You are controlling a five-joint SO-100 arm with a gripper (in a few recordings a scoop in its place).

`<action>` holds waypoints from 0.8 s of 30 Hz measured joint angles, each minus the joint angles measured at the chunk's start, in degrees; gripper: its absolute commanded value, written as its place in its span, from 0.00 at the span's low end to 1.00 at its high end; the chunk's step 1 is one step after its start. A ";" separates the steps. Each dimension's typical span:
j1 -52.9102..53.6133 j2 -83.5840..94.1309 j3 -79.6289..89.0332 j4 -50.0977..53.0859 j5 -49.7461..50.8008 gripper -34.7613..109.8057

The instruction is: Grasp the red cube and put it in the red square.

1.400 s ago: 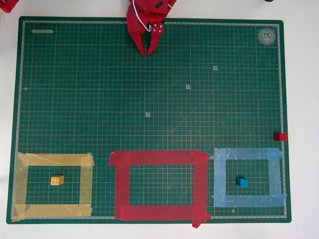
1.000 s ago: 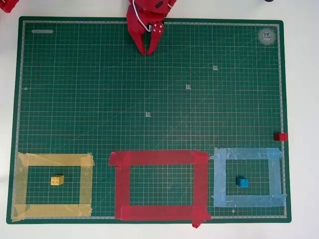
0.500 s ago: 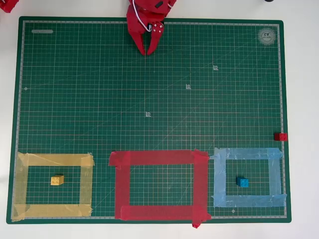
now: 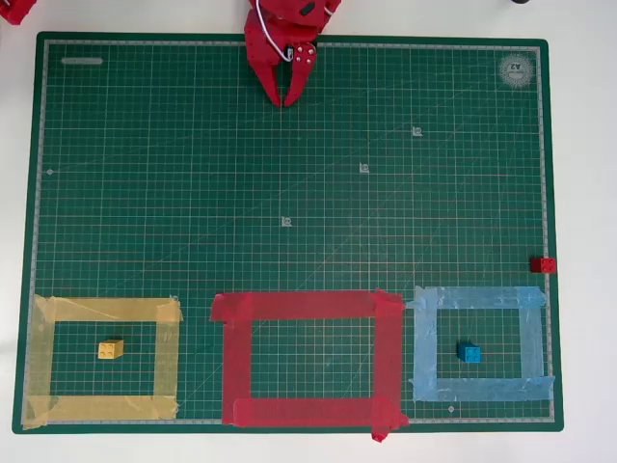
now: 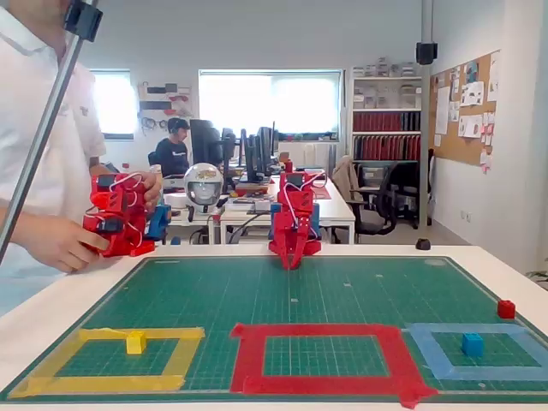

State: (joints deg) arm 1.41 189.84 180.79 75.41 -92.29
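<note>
Arm's parked at the far edge of the green cutting mat [image 4: 289,193], gripper [image 4: 287,99] pointing down w/ fingers pinched nearly together, holding nothing, so I'd say the reach hasn't begun. The red cube [image 4: 543,264] sits right at the mat's right edge in the overhead view, just above the light blue tape outline [image 4: 479,297] and well apart from the red square [image 4: 308,307], which is empty. Yellow cube [image 4: 110,349] and blue cube [image 4: 469,353] each lie inside their own colour's outline, prob. as sorted examples or decoys.
</note>
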 measured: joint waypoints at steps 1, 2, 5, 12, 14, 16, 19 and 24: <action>0.00 0.00 0.00 0.00 0.00 0.25; 0.00 0.00 0.00 0.00 0.00 0.25; 0.00 0.00 0.00 0.00 0.00 0.25; -0.88 -1.49 -3.08 -0.18 -3.08 0.25; -2.37 -7.21 -9.40 -0.26 -6.06 0.25; -5.01 -15.47 -18.54 -0.26 -9.23 0.25; -11.51 -30.67 -35.51 -0.26 -11.07 0.25; -25.84 -56.51 -62.58 -5.98 -11.69 0.25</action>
State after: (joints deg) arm -24.43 133.33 118.21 69.43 -103.97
